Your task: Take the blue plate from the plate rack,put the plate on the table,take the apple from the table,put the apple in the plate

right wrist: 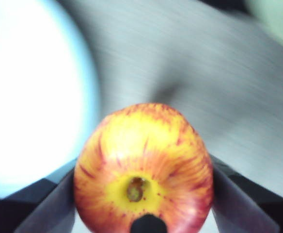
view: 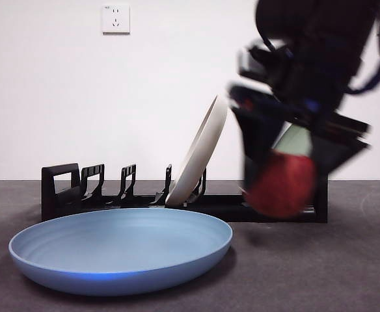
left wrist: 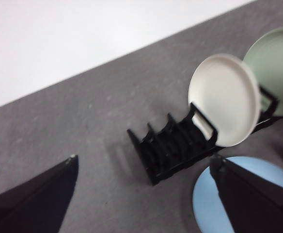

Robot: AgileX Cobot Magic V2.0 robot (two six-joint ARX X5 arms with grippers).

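Front view: the plate (view: 120, 250) lies flat on the table (view: 346, 273), out of the rack (view: 66, 192) and just in front of it, so the first half of the task looks done. At about 2 o'clock from the plate the right gripper (view: 282, 182) comes in from above, blurred, with the apple (view: 281, 184) between its jaws and clear of the table; a shadow lies beneath it. The apple is off the plate's rim, not yet over it. A cream plate (view: 200, 153) leans in a rack slot just behind, and a sliver of green plate (view: 295, 140) shows behind the gripper. Both stand near the path, but the way to the plate at roughly 8 o'clock looks free.

Left wrist view: the left gripper (left wrist: 146, 194) has its jaws wide apart and holds nothing, well above the table; it is still moving. Below it are the rack, with the cream plate at about 1 o'clock and the green plate beyond, and part of the blue plate beside one jaw. A speck of red at the frame edge may be the apple.

Right wrist view: the jaws are clamped on the apple's flanks, stem dimple facing the camera, a grip that leaves its underside free for setting down. The plate lies at about 10 o'clock, bright and blurred.
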